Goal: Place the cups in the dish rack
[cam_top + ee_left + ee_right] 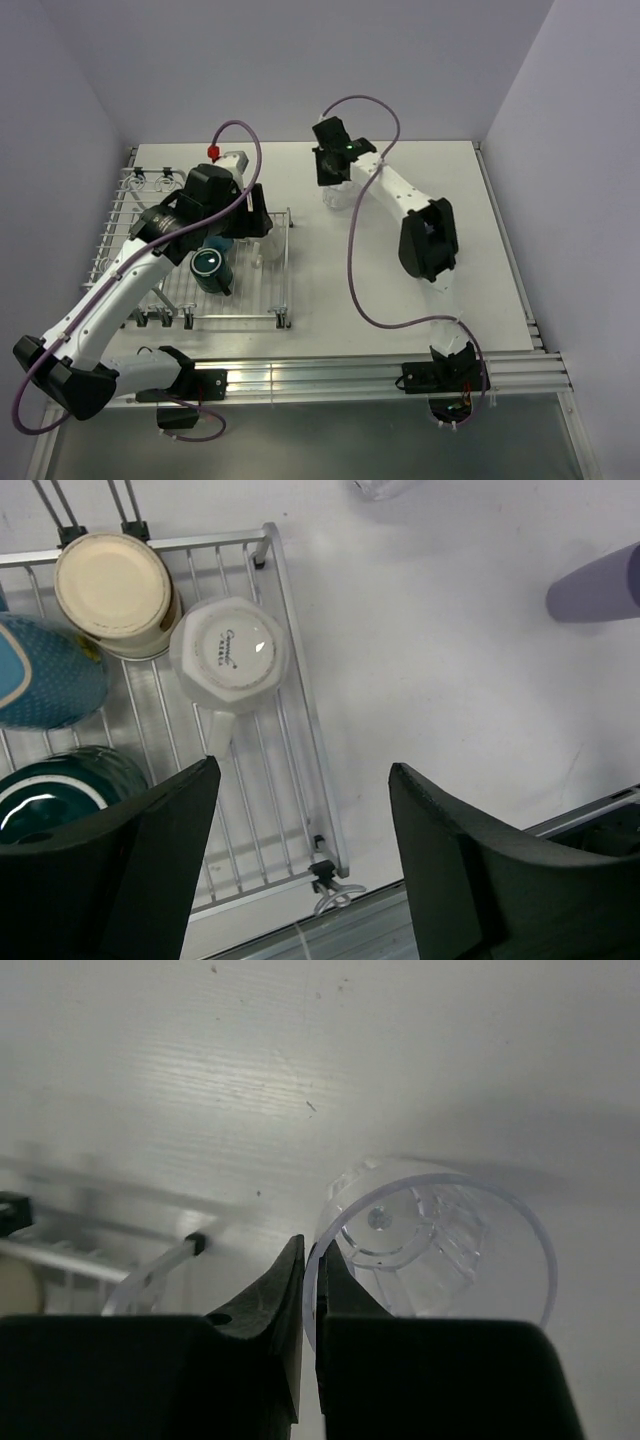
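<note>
The silver wire dish rack (282, 300) lies at the left. In the left wrist view the rack (300, 680) holds an upside-down white mug (228, 650), a brown cup with its cream base up (110, 590), a light blue mug (40, 670) and a dark teal mug (50, 790); the teal mug also shows from above (212, 268). My left gripper (305, 820) is open and empty above the rack's right edge (258, 222). A lavender cup (600, 585) stands on the table right of the rack. My right gripper (312, 1260) is shut on the rim of the clear glass tumbler (440, 1250), at the table's far middle (336, 196).
The white table (470, 250) ends in a metal rail (330, 375) at the near edge. Grey walls close the back and both sides. The right arm's cable (352, 270) loops over the table between the rack and the right arm.
</note>
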Available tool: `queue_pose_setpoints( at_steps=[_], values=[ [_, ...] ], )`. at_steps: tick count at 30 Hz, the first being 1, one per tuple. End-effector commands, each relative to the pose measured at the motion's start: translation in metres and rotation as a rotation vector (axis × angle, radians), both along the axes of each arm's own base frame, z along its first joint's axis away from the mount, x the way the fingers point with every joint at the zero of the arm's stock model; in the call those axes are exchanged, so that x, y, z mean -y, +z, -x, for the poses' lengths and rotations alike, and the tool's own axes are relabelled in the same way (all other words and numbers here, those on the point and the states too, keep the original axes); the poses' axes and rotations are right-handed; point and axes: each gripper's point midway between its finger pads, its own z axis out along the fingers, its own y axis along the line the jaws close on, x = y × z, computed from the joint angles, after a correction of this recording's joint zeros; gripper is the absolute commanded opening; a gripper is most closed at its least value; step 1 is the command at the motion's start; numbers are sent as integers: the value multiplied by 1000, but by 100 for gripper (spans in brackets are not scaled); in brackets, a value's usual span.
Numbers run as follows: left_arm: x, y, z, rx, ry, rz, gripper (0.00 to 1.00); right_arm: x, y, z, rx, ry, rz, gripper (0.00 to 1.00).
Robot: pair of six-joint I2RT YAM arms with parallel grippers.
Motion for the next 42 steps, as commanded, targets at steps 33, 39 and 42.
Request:
queue_pose_setpoints(
  at_steps=[33,39,42],
  values=[
    [76,88,17,301,-435,609,99,-18,288,282,125,575,-1323,0],
    [82,91,33,313,-513,664,99,-20,292,283,111,600,-1392,0],
    [84,91,40,307,-545,693,98,-21,295,283,112,606,-1412,0]
  ],
)
